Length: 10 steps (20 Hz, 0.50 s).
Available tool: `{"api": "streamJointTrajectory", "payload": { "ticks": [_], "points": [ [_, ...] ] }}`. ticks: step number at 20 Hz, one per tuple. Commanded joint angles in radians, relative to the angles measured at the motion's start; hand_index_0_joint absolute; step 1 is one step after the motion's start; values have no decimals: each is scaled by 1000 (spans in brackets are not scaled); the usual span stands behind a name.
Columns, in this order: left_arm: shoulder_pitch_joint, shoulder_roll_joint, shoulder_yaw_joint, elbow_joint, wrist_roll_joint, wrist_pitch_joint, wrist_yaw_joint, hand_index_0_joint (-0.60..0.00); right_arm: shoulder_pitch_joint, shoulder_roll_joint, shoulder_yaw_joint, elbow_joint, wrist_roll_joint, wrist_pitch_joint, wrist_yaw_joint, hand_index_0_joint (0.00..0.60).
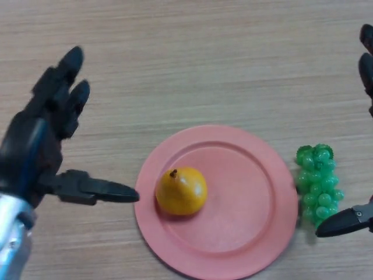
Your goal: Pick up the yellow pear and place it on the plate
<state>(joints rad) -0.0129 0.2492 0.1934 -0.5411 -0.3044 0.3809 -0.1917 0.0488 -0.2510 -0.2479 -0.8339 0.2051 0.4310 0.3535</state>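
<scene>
The yellow pear (181,191) lies on the left part of the pink plate (245,204), stem end up and to the left. My left hand (41,146) hovers to the left of the plate, open, fingers straight and pointing away, its thumb stretched toward the pear with the tip just short of the plate's rim. Nothing is held in it. My right hand (367,64) shows only at the right edge, fingers at the upper right and the thumb tip at the lower right, spread open and empty.
A bunch of green grapes (317,182) lies on the wooden table (186,58) just right of the plate, between the plate and my right thumb.
</scene>
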Motion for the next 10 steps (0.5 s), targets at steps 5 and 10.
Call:
{"api": "streamJointTrajectory", "payload": {
  "ticks": [5, 10],
  "points": [
    [-13, 79, 155, -130, -80, -131, -22, 0, -26, -33, -32, -15, 77, -75, -9, 0],
    [-3, 52, 122, -122, 33, -220, 6, 0, -31, -36, -19, 22, 38, -121, -7, 0]
  ]
}}
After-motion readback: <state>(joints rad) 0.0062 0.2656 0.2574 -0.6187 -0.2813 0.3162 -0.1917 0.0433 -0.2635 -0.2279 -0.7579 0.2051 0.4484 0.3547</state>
